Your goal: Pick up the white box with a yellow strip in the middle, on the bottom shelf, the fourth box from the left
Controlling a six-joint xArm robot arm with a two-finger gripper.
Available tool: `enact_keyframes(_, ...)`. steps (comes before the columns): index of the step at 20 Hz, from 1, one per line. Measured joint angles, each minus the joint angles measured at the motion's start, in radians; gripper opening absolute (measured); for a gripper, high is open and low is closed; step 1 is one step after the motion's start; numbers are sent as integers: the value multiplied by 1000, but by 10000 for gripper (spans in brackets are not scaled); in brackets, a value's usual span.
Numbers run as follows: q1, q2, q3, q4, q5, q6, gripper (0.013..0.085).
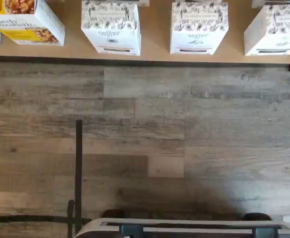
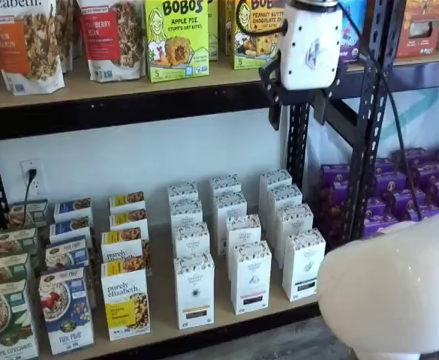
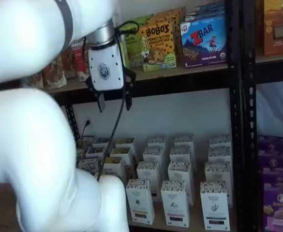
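A: where's the white box (image 2: 193, 290)?
B: front row of the bottom shelf (image 2: 227, 319), about 7 o'clock from the gripper (image 2: 300, 114)

A: fingers?
B: spread apart with a clear gap, holding nothing, well above the cartons

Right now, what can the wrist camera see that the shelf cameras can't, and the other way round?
Only the wrist view shows a wide stretch of the grey plank floor in front of the bottom shelf. Only the shelf views show the open fingers, the Bobo's boxes and the purple boxes. Both show the white box with the yellow strip and its black-striped neighbours.
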Motion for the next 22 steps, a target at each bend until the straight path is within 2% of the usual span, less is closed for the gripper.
enact_keyframes(6,42,35,66,-11,-107,39,850)
enact_keyframes(13,82,84,154,1,-254,74,850)
enact_keyframes(22,170,197,269,2,-493,152,850)
